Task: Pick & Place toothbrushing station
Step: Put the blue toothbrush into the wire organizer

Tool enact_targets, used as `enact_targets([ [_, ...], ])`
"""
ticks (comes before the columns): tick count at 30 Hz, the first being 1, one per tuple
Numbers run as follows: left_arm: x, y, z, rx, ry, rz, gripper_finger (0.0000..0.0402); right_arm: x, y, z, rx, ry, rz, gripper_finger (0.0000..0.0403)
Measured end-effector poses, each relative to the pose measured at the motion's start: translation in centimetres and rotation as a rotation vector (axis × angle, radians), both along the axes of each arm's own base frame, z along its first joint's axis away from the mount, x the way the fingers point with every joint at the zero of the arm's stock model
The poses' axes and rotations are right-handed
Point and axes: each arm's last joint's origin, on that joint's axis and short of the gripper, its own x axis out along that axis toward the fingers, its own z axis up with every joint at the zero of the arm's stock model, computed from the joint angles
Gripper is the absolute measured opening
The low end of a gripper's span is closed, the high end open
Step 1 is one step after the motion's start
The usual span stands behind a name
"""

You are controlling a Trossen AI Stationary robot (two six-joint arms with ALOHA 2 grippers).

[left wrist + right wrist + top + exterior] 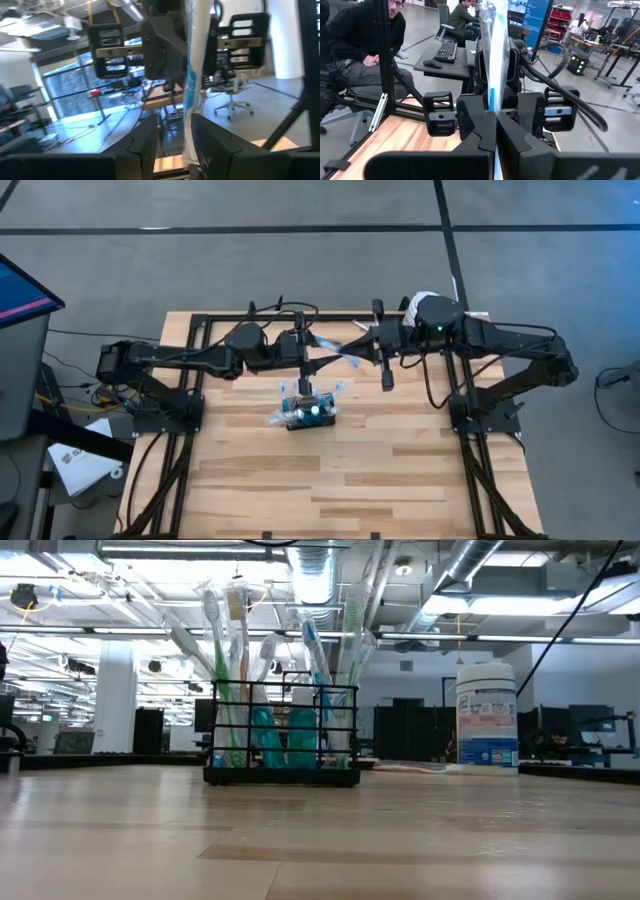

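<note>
The toothbrush holder (308, 412) stands mid-worktop (400, 470), already stocked with brushes. Above its far side both arms meet at one wrapped toothbrush (496, 55): right gripper (495, 135) clenched on it, left gripper (175, 145) still part open around it; placing remains

Two matte-black jointed arms — looping black cables, blocky ribbed fingers (480, 130) throughout.

Grey floor (250, 260) crossed by dark lines; exposed ceiling ducts (320, 570); possibly windows (75, 90) behind desks.
</note>
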Motion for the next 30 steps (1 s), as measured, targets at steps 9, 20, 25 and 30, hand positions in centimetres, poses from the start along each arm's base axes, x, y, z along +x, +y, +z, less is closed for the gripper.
enact_targets([
  [9, 0.0, -0.3, 0.2, 0.02, -0.022, -0.092, 0.0114, 0.0, 0.0, 0.0, -0.003, 0.001, 0.001, 0.0],
  [20, 0.3, -0.3, 0.3, 0.022, -0.069, -0.092, 0.0114, 0.0, 0.0, 0.1, -0.004, -0.017, 0.002, 0.0],
  [25, 0.9, -0.2, -0.1, 0.026, -0.102, -0.091, 0.0113, 0.1, 0.0, 0.1, -0.004, -0.018, 0.003, 0.0],
  [30, 1.4, -0.2, -0.5, 0.029, -0.102, -0.091, 0.0089, 0.0, 0.0, 0.1, -0.004, -0.009, 0.002, 0.0],
])
